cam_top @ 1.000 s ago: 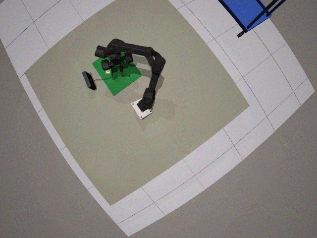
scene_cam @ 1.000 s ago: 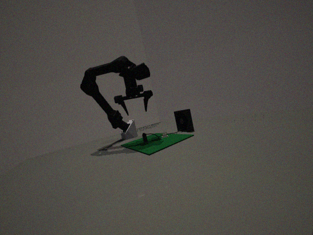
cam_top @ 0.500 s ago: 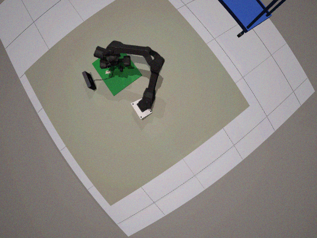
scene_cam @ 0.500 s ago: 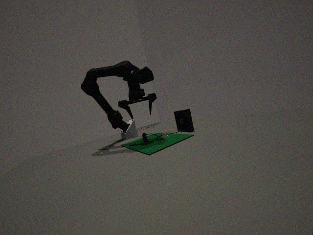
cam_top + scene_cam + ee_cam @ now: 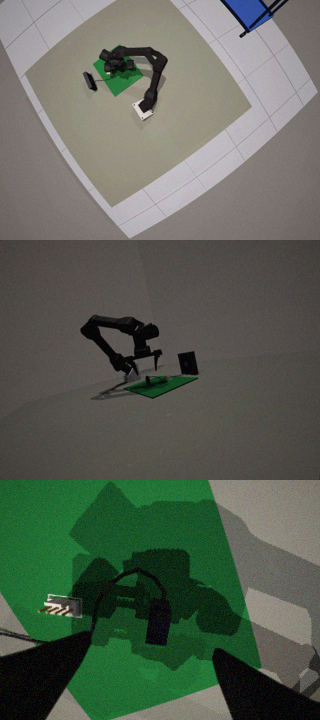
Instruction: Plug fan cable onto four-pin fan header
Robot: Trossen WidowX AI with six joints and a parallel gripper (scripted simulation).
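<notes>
The green board (image 5: 121,83) (image 5: 155,391) (image 5: 45,540) lies flat on the mat. The white four-pin header (image 5: 108,73) (image 5: 166,380) (image 5: 63,605) sits near the board's edge on the fan's side. The black plug (image 5: 147,380) (image 5: 159,622) rests on the board, apart from the header, with its cable (image 5: 125,577) arching over to the black fan (image 5: 89,80) (image 5: 187,363) beside the board. My gripper (image 5: 118,65) (image 5: 145,366) (image 5: 153,646) is open wide and empty. It hangs above the plug without touching it. In the top view the gripper hides the plug.
The arm's base stands on a white plate (image 5: 136,108) (image 5: 131,376) just off the board's corner. A blue table (image 5: 245,10) stands far off at the top right of the top view.
</notes>
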